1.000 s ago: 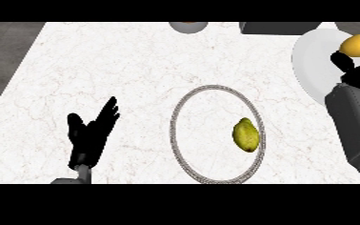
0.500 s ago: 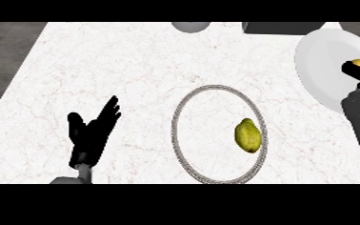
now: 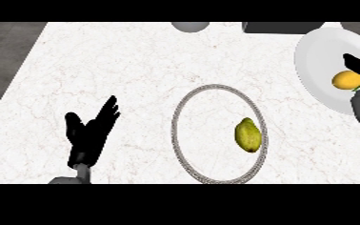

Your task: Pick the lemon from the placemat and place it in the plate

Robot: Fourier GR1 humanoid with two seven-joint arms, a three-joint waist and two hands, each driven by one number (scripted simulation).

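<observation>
A yellow lemon point(image 3: 345, 79) shows at the right edge, on the white round plate point(image 3: 316, 62). My right hand point(image 3: 350, 62) is mostly cut off by that edge; its dark fingers have opened off the lemon, and the grey forearm shows just below. The grey-rimmed placemat point(image 3: 181, 124) lies in the middle of the counter, to the left of the lemon. A yellow-green fruit point(image 3: 247, 135) rests on the placemat's right half. My left hand point(image 3: 91, 132) rests open at the lower left, fingers up, away from both.
A grey round object point(image 3: 190, 26) and a dark box point(image 3: 281, 27) stand at the counter's far edge. The counter's left edge runs along a dark strip point(image 3: 17, 52) at the upper left.
My right hand has brought the lemon down the view, from the plate's far side toward its near part. The left hand and the yellow-green fruit have not moved.
</observation>
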